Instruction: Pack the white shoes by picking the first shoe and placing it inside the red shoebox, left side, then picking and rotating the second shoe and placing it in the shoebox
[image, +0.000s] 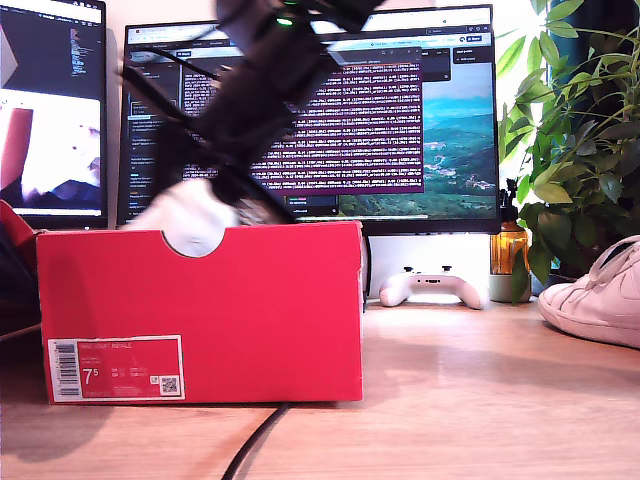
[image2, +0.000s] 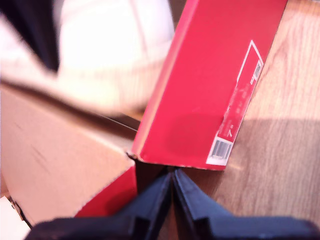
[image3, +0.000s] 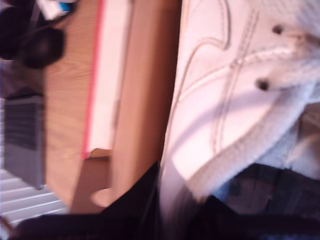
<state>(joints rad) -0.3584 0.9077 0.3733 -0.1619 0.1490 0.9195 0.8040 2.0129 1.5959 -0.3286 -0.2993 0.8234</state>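
**Operator:** While my second gripper (image3: 175, 205) is clamped on the first white shoe (image3: 225, 100) at its padded collar, the shoe hangs over the open red shoebox (image: 200, 310). In the exterior view it shows as a white blur (image: 190, 215) behind the half-round notch (image: 193, 243), at the end of the box toward that view's left, under a blurred dark arm (image: 250, 110).

**Observer:** And the other claw?

**Operator:** My first gripper (image2: 172, 192) has its jaws pressed together on nothing. It sits just outside a corner of the box, looking along the red wall with the barcode label (image2: 235, 120). Its own arm I cannot pick out in the exterior view.

**Observer:** Which way does the shoe lie?

**Operator:** From the second wrist view, its long axis runs away from the jaws, roughly along the box's pale inner wall (image3: 112, 80). I judge the coming move to be straight down, keeping the sole clear of that wall.

**Observer:** Second shoe?

**Operator:** It rests on the wooden table (image: 480, 380) at the exterior view's right edge (image: 600, 295), well apart from the box, near a plant (image: 580, 130). Neither arm is near it.

**Observer:** Materials?

**Operator:** Smooth white leather with stitched curves and dark eyelets, a soft fuzzy collar lining; stiff matte cardboard, brown inside. A white game controller (image: 432, 287) sits beneath the monitor (image: 400, 120).
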